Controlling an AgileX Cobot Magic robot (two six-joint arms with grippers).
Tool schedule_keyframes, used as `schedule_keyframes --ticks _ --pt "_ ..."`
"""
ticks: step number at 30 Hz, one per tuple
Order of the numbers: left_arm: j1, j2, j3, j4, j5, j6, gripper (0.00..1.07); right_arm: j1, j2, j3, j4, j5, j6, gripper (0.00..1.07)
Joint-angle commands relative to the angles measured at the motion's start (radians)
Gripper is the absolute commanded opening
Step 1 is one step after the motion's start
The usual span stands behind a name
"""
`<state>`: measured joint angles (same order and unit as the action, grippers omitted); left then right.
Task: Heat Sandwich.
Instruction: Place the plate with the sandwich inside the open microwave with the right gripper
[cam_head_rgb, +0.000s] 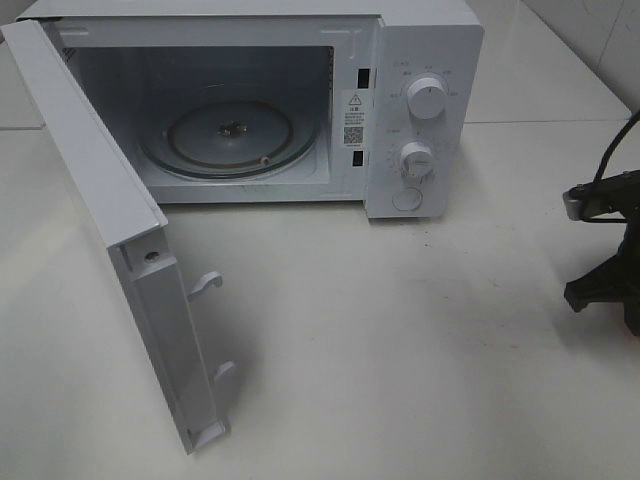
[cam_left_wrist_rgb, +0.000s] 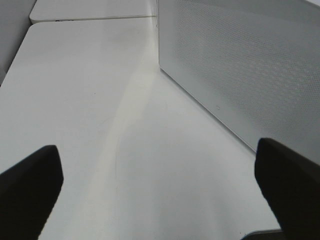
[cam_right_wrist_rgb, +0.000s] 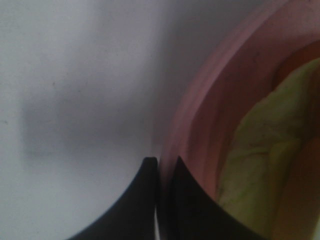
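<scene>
Pinching the rim of the pink plate, the right gripper has its jaws drawn narrow, one finger outside the rim and one inside. The sandwich lies on that plate, close to the fingers. The left gripper hangs spread wide over the white table, beside the microwave. Its door stands open, showing the glass turntable.

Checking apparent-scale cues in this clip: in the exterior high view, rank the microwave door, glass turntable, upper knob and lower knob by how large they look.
Largest: microwave door, though it swings nearest the camera.
Then: glass turntable.
Smallest: upper knob and lower knob, which look alike.
</scene>
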<state>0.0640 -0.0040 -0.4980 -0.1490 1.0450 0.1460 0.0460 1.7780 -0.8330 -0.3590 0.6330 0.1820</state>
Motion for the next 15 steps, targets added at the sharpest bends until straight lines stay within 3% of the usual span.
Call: schedule_keyframes --ticks 1,15 --pt "-0.005 -0.026 0.001 -0.001 -0.014 -0.003 1.01 0.027 -0.018 0.002 -0.063 0.050 0.067 0.00" --pt "-0.005 -0.026 0.001 -0.001 -0.014 -0.003 1.01 0.087 -0.130 0.002 -0.078 0.171 0.083 0.00"
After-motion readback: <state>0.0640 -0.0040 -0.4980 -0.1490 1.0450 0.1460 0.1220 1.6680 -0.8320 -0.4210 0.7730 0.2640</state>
